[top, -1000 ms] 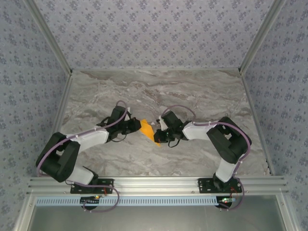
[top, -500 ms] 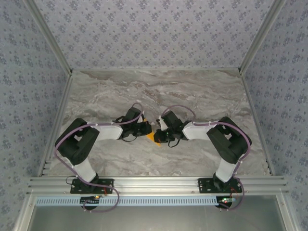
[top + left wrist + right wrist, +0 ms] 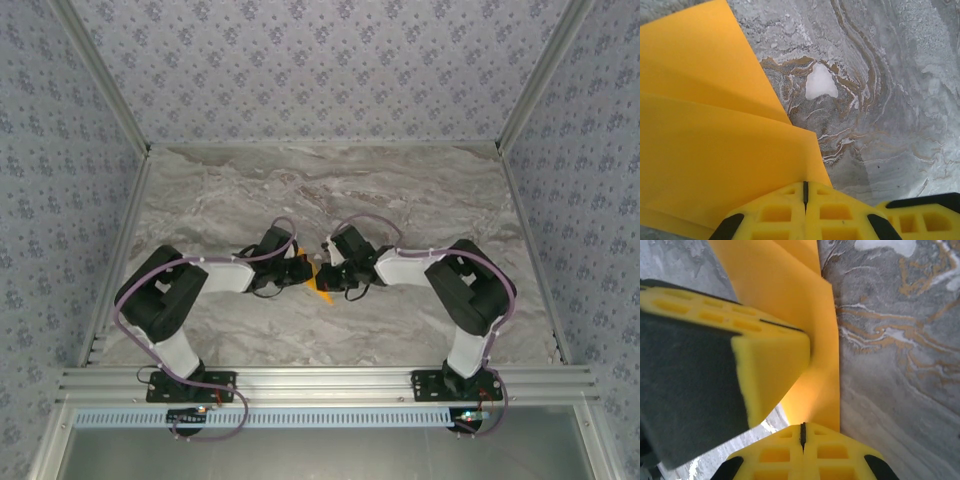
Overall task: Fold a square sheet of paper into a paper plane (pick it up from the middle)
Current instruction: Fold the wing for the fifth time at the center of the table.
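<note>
Working above a grey marbled table [image 3: 420, 190], boxed in by blue-grey patterned walls [image 3: 320, 70]. Meeting near the middle of that surface, slightly toward the near edge, with both wrists nose to nose. Pinching the square sheet of paper [image 3: 715, 150] with the left gripper [image 3: 805, 192], with jaws pressed together on an edge of the orange layers. Clamping the same paper from the opposite side with the right gripper [image 3: 802, 432], with jaws likewise squeezed tight on a narrow orange strip. Holding the sheet between the two tools, either lifted off or barely grazing the marble; not telling which from these views. Showing at least one fold already, with one flap overlapping another along a slanted crease in the left wrist view. Judging the job as partly along, probably among the later folds. Showing already a slim pointed dart shape. Needing, most likely, further folding and crease pressing.
</note>
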`<state>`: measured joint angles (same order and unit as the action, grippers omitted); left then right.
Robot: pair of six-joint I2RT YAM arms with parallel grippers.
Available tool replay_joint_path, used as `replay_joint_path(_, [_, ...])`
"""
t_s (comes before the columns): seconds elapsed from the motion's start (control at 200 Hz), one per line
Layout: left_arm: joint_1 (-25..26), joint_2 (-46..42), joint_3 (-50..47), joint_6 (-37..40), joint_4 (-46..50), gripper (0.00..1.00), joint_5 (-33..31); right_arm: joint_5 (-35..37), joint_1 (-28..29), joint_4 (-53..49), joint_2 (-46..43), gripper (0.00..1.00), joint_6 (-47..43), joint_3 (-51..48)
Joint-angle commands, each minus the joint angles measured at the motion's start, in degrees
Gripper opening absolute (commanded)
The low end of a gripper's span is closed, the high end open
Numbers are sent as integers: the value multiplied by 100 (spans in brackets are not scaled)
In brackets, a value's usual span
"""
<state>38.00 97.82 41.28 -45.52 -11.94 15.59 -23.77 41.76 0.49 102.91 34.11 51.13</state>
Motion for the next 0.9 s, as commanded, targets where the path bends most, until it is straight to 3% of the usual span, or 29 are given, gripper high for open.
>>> replay_joint_path(0.0, [9,-50,-194,-70,116,4,-136,48,-30,-114,199,1,94,120])
replay_joint_path(0.23, [-50,-246,-353,-78,72,4,-319,186,-85,-350,203,0,1,-188])
replay_joint_path(0.62, [-912,-707,-1224,-255,-487,4,-496,391,-100,-638,290,0,-74,-518])
replay_joint_path(0.894, [-1016,-1798,-1394,-130,-627,5,-289,381,-44,-647,308,0,-76,-521])
